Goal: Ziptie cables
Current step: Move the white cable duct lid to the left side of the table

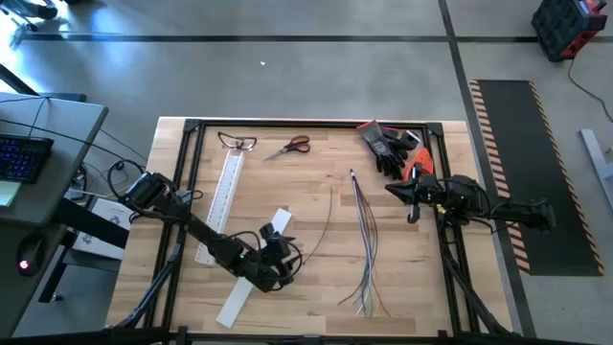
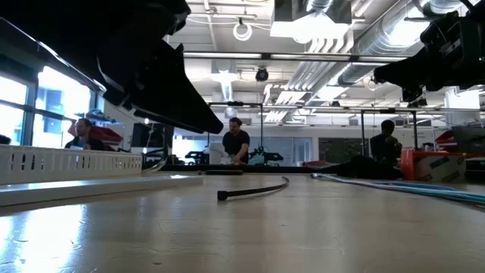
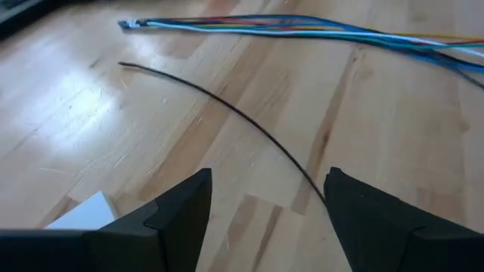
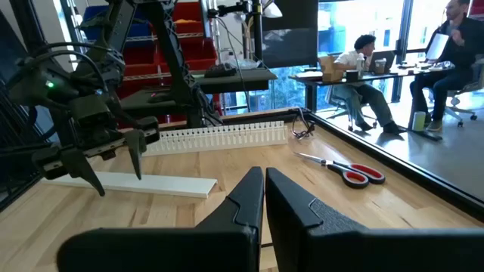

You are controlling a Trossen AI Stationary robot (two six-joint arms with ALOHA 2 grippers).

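Pale wooden planks made up the worktop (image 1: 316, 206), framed in black rails, with an open workshop beyond it where several people (image 2: 236, 141) sat or stood at desks far behind.

Over the near-left part of the worktop hung the left tool (image 1: 278, 251), its two dark fingers (image 3: 175, 215) spread wide with nothing between them. Just ahead of those fingers lay a thin black zip tie (image 3: 227, 109), curving across the bare wood from close to the tool's right finger outward; whether it touched that finger could not be told. Beyond the zip tie, farther from the left tool, lay the cables (image 1: 365, 235), a loose bunch of blue, grey and dark wires, bundled tight at the far end and fanning out at the near end. Beside the left tool, on its outer side, rested a flat white strip (image 1: 251, 273), and past that a white slotted channel (image 1: 224, 199).

Well off to the other side of the cables, the right tool (image 1: 414, 196) waited near the worktop's right rail, its fingers (image 4: 246, 198) pressed together and holding nothing. Close behind it sat a pair of black gloves (image 1: 388, 144) and an orange object. Red-handled scissors (image 1: 291, 147) and clear safety glasses (image 1: 237, 142) lay along the far edge.
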